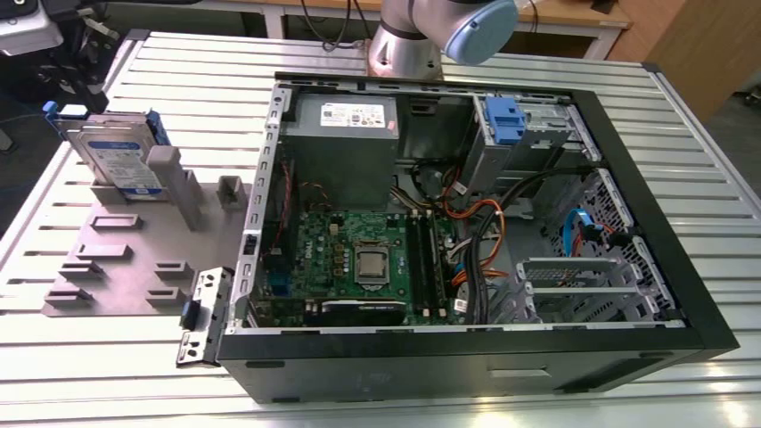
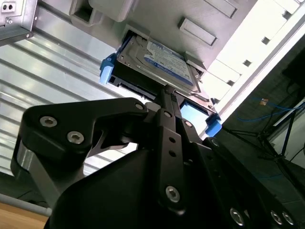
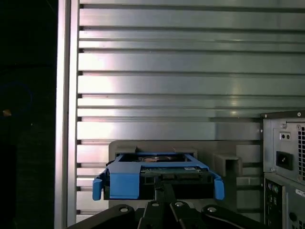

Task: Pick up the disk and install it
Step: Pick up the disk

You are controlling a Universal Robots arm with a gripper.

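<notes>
While the disk point(image 1: 119, 153) is being held upright in a grey fixture point(image 1: 119, 267) on the slatted table point(image 1: 95, 374) (at the exterior view's left of the open computer case point(image 1: 416, 374)), the gripper point(image 2: 165, 89) is being shown in the second wrist view with its fingers clamped on the disk's frame

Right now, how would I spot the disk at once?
Find the open computer case; to the exterior view's left lies a grey fixture plate. At its far corner the disk stands on edge, the only blue-framed, labelled piece among plain grey blocks.
</notes>
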